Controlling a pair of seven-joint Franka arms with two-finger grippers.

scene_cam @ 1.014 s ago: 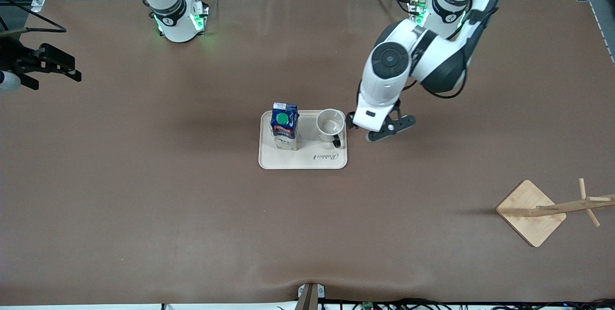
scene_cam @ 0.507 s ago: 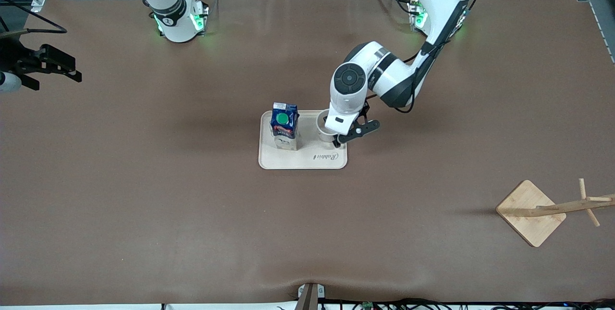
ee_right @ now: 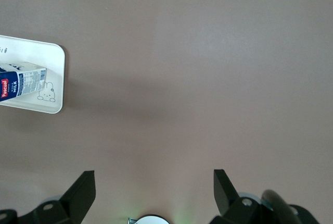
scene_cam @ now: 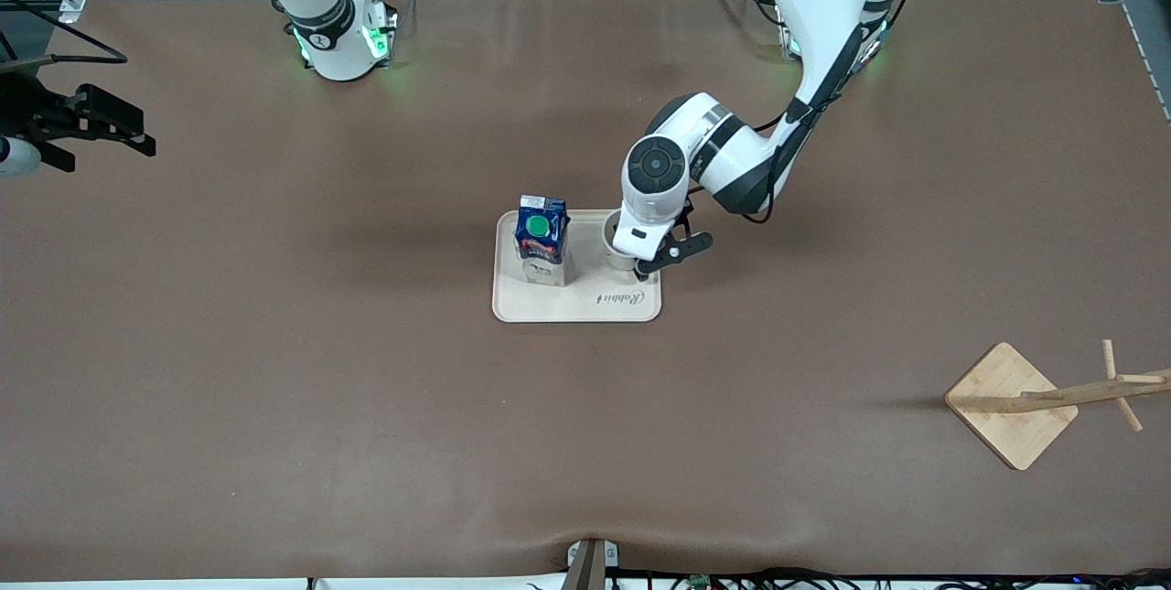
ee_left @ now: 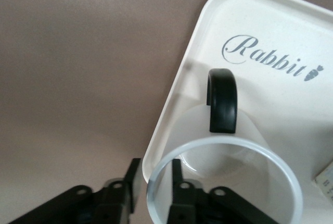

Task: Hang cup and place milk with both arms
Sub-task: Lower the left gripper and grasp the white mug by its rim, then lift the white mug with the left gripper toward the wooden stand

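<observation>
left hand (ee_left: 155,182): black fingers closing on the rim of the small white mug with black loop handle (ee_left: 223,177) | mug: on cream plastic tray (scene_cam: 549,302), beside blue-topped milk carton (scene_cam: 541,240) | right hand (ee_right: 154,190): fingers apart, waiting over brown table (scene_cam: 274,370)

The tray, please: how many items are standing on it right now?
2. The milk stands toward the right arm's end of the tray; the cup stands beside it, toward the left arm's end, partly covered by the left claw. Nothing else shows.
</observation>
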